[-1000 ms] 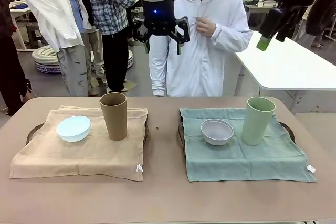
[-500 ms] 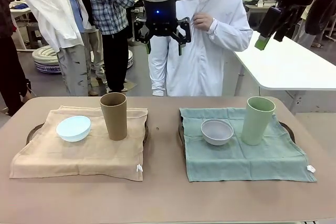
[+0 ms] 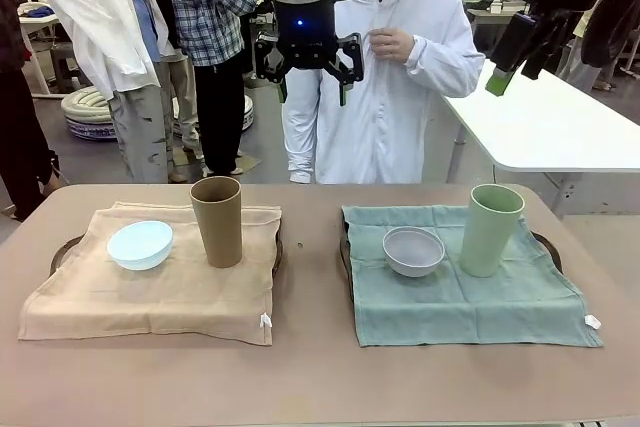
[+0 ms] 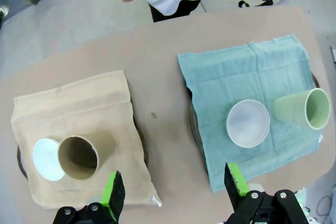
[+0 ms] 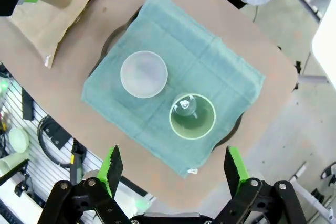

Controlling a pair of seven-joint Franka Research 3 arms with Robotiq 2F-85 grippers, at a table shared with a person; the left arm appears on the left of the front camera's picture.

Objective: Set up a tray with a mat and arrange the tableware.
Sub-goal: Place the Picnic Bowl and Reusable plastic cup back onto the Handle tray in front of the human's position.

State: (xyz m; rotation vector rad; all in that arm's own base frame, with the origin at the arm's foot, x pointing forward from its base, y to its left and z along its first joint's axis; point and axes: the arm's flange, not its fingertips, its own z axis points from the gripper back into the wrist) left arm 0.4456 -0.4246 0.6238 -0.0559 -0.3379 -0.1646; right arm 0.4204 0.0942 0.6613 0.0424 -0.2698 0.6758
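Observation:
On the left, a tan mat (image 3: 150,292) covers a dark tray (image 3: 62,247) and carries the pale blue bowl (image 3: 140,244) and the tan brown cup (image 3: 217,220). To the right, a teal mat (image 3: 470,297) covers a second tray (image 3: 548,245) with the greyish white bowl (image 3: 413,250) and the pale green cup (image 3: 490,229). My left gripper (image 3: 307,72) hangs open high over the table's far middle. Its wrist view looks down on both mats (image 4: 247,72). My right gripper (image 3: 520,62) is open and empty, high above the teal mat (image 5: 178,51), bowl (image 5: 144,73) and green cup (image 5: 192,115).
A person in a white coat (image 3: 400,97) stands at the far side, one hand at the chest. More people stand behind on the left. A white table (image 3: 560,127) is at the back right. Bare tabletop (image 3: 310,277) runs between the two trays.
My left gripper has stayed still and my right gripper has shifted slightly. The tableware and mats have not moved.

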